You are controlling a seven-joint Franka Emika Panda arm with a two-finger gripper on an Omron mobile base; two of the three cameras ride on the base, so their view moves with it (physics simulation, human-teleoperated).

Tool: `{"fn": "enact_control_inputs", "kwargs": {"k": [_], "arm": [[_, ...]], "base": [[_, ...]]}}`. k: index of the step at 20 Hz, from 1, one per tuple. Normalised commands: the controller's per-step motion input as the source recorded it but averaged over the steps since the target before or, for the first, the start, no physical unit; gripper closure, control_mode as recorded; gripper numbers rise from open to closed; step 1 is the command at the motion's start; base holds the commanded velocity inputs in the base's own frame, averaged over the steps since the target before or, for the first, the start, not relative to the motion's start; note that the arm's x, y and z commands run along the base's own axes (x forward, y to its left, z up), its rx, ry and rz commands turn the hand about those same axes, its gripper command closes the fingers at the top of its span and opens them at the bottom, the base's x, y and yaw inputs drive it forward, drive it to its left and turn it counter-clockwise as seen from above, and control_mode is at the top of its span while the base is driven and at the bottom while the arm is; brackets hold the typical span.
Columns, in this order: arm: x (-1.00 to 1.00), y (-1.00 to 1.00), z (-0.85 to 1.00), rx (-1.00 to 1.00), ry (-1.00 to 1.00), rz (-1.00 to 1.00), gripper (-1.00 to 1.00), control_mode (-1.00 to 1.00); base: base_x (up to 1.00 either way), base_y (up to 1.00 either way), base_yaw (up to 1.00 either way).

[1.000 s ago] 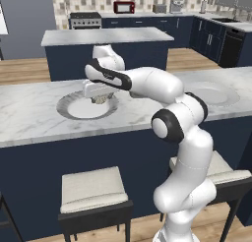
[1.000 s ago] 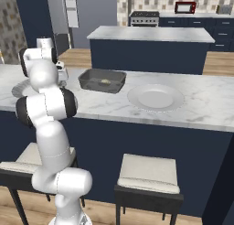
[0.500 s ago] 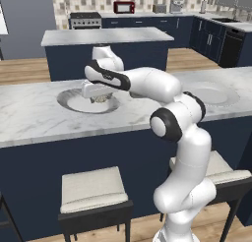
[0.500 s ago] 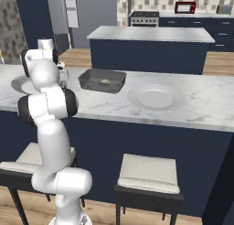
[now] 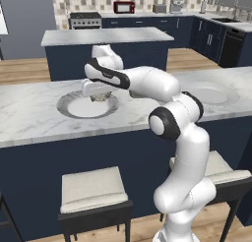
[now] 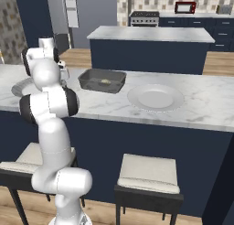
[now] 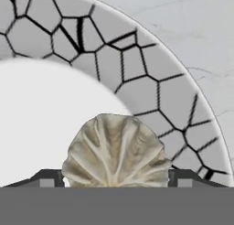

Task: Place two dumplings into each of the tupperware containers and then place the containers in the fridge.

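Low at the hand view's bottom edge, the gripper [image 7: 114, 183] is down at the round grey plate [image 7: 151, 91], its tips now clamping the pleated beige dumpling [image 7: 116, 151].

My gripper [image 5: 100, 96] hangs low over a round plate [image 5: 74, 107] on the near counter [image 5: 29, 115], with a dumpling [image 7: 116, 151] between my fingertips [image 7: 48, 178]. To my right along the counter sits a container [image 6: 101, 81] with something small inside, and right of that a second plate [image 6: 155, 98]. Behind stands an island [image 6: 151, 34].
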Motion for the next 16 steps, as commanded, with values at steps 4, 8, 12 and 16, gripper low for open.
{"fn": "enact_control_inputs", "kwargs": {"k": [4, 8, 12, 16], "arm": [[-0.06, -0.07, 0.69, 0.0, -0.05, -0.07, 1.0, -1.0], [-0.02, -0.3, 1.0, 0.0, -0.05, -0.07, 1.0, -1.0], [-0.01, -0.72, 0.9, 0.0, -0.01, -0.17, 1.0, -1.0], [0.0, -0.99, 0.21, 0.02, 0.0, -0.19, 1.0, -1.0]], "base": [[0.0, 0.0, 0.0], [0.0, 0.0, 0.0], [0.0, 0.0, 0.0], [0.0, 0.0, 0.0]]}}
